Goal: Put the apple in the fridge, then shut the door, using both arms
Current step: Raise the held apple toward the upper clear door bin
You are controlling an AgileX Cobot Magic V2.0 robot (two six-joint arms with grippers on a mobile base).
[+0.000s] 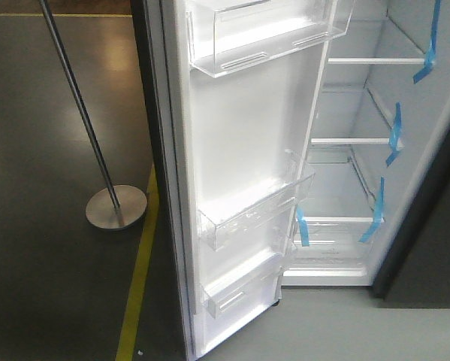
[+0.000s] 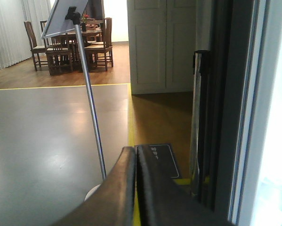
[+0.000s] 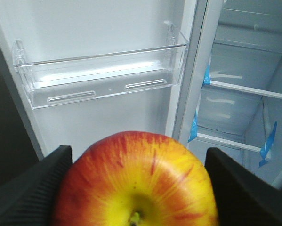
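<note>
Up close in the right hand (image 3: 138, 197) sits the apple (image 3: 136, 169), held tight on both sides. It is in front of the open door (image 1: 240, 135) and not yet inside the fridge (image 1: 345, 105). I think this is the carrying step. Next the right hand should go to the right, past the door's edge, over a shelf (image 1: 356, 140), then let go gently. The left hand (image 2: 134, 157) is pressed closed with nothing in it, beside the door's dark outside, so it could push later. I count one apple, one door, three clear bins (image 1: 255, 214), three shelves and four blue tape strips (image 1: 394, 135).
</note>
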